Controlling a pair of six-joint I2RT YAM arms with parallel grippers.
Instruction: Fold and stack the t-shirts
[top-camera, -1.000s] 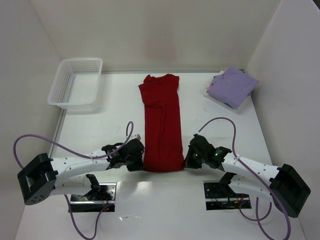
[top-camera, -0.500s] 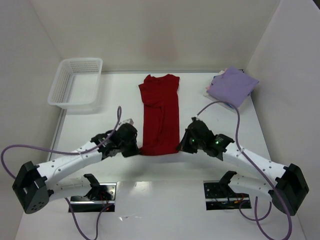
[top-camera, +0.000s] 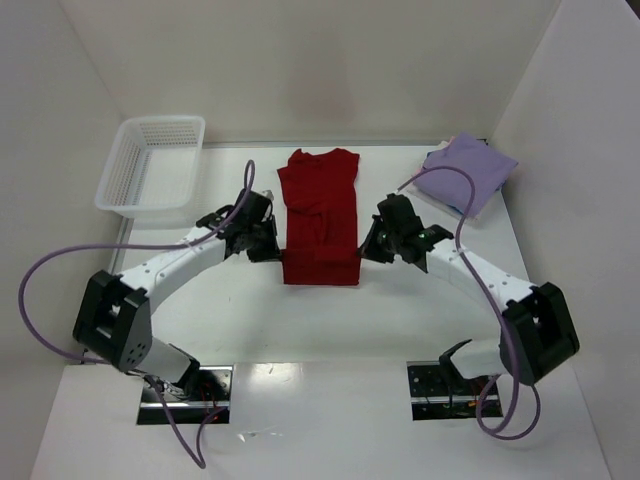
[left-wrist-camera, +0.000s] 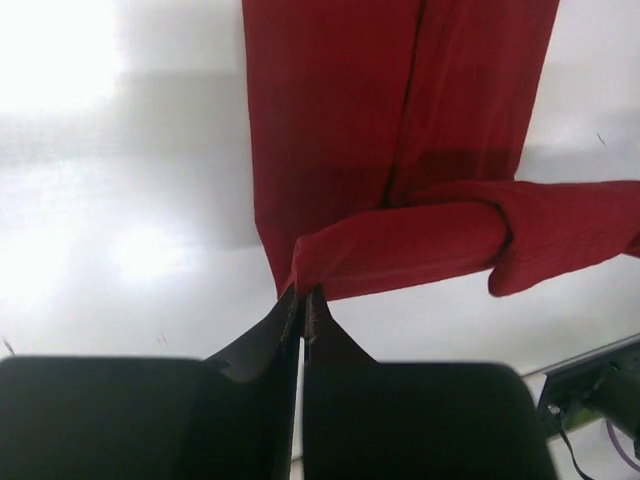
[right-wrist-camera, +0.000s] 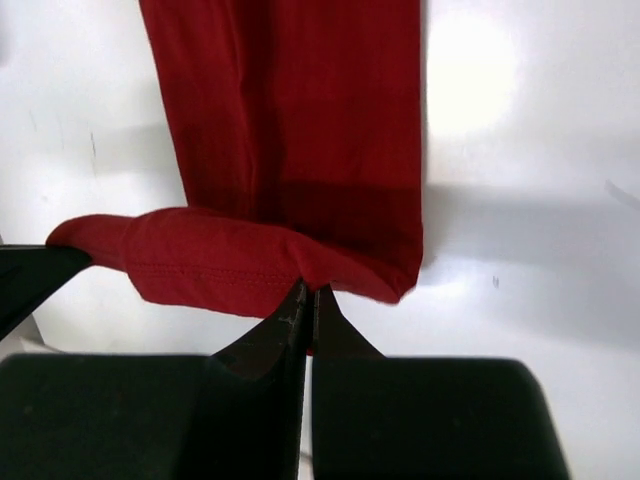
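A dark red t-shirt (top-camera: 321, 212) lies lengthwise mid-table, folded into a narrow strip, its near hem lifted and doubled back over the body. My left gripper (top-camera: 277, 243) is shut on the hem's left corner; in the left wrist view (left-wrist-camera: 302, 293) the red cloth (left-wrist-camera: 400, 240) is pinched between the tips. My right gripper (top-camera: 366, 245) is shut on the hem's right corner; in the right wrist view (right-wrist-camera: 307, 290) the stitched hem (right-wrist-camera: 220, 262) hangs from it. A folded lavender t-shirt (top-camera: 465, 172) tops a stack at the back right, with pink and blue edges under it.
A white mesh basket (top-camera: 152, 164) stands at the back left. White walls close in the table on the left, back and right. The arms' bases and two metal plates (top-camera: 186, 391) sit at the near edge.
Both grippers have carried the red shirt's near hem away from the table's near edge toward the collar, folding the shirt's lower part over itself. The visible strip is now much shorter.
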